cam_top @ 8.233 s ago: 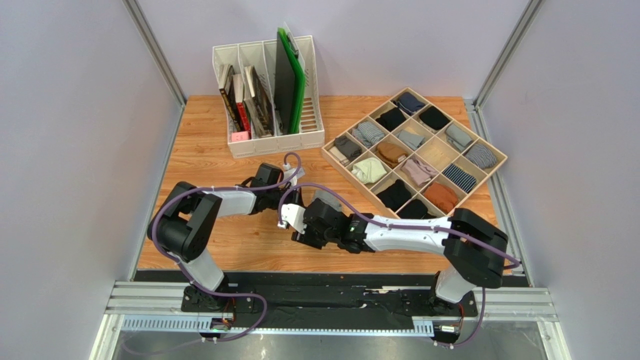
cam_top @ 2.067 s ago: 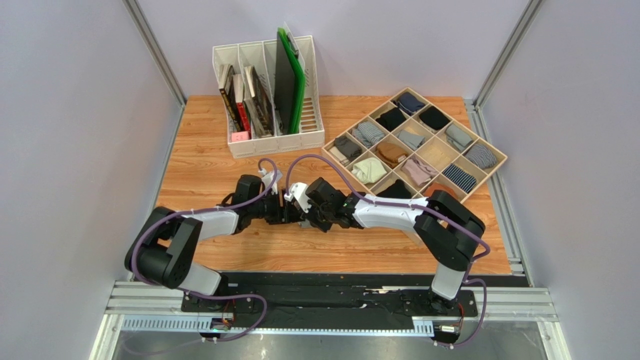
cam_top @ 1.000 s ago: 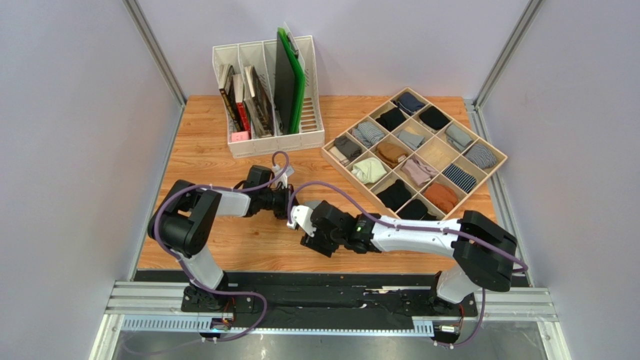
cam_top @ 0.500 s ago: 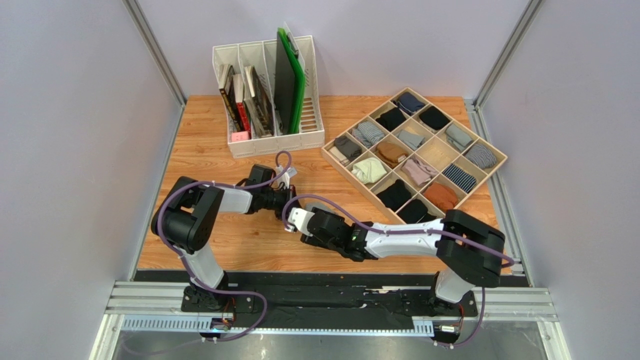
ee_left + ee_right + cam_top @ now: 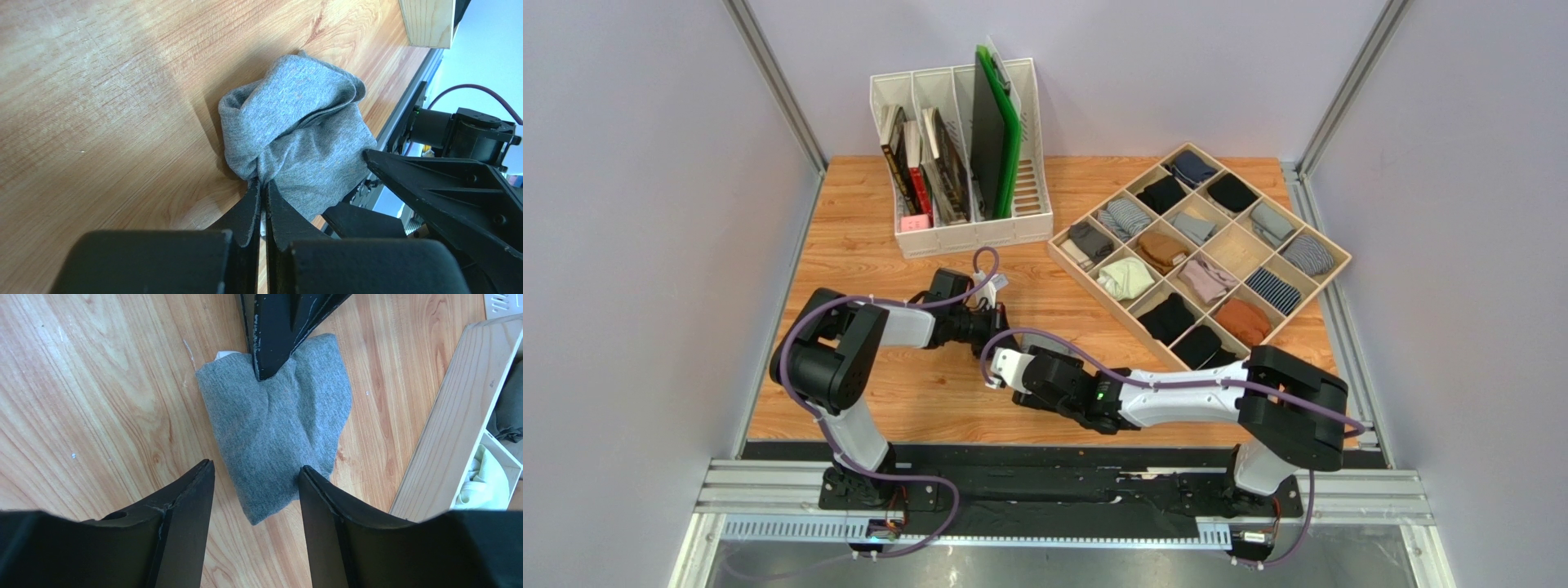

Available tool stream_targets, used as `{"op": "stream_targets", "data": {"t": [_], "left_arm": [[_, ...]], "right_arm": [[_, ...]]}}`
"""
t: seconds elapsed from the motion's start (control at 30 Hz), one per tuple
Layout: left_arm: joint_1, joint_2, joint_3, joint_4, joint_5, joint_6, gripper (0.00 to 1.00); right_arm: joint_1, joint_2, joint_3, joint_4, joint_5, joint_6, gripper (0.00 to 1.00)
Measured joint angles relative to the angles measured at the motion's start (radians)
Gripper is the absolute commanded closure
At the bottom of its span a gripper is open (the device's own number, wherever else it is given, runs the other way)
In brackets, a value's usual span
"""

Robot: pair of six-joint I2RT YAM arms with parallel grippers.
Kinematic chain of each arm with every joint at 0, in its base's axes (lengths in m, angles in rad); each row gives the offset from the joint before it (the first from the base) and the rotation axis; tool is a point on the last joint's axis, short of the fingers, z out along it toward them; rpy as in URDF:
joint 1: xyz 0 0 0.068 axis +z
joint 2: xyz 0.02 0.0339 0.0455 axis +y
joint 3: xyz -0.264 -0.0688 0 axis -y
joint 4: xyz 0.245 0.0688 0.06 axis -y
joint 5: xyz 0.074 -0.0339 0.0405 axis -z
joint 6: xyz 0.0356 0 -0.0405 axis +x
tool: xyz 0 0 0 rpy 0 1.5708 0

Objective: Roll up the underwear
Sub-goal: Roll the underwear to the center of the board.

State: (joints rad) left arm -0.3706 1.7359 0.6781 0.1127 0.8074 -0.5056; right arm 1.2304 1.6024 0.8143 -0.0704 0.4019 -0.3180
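Observation:
The underwear (image 5: pixel 276 432) is a bunched heather-grey knit lying on the wooden table, with a sliver of white waistband (image 5: pixel 224 354) at its far corner. My left gripper (image 5: pixel 263 187) is shut and pinches a fold at the cloth's edge (image 5: pixel 294 131); its black fingers (image 5: pixel 276 331) show at the top of the right wrist view. My right gripper (image 5: pixel 256 467) is open, with its jaws astride the near corner of the cloth and not closed on it. In the top view the two grippers (image 5: pixel 987 333) (image 5: pixel 999 368) meet over the garment and hide part of it.
A wooden divider tray (image 5: pixel 1318 284) of small rolled bundles stands at the right; its edge (image 5: pixel 454 429) lies close beside the underwear. A white file holder (image 5: pixel 959 227) with books and a green board stands at the back.
My right gripper has shifted slightly right, its forearm dropping lower. My left gripper has stayed put, shut on the cloth.

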Motion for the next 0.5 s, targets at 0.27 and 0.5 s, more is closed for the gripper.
{"op": "stream_targets", "data": {"t": [0.27,0.5], "left_arm": [[0.000,0.000,0.004,-0.008,0.000,0.005,1.00],[0.000,0.000,0.004,-0.009,0.002,0.011,1.00]], "right_arm": [[0.006,0.012,0.000,-0.007,0.000,0.007,0.44],[0.006,0.095,0.020,0.006,0.052,0.008,0.57]]}}
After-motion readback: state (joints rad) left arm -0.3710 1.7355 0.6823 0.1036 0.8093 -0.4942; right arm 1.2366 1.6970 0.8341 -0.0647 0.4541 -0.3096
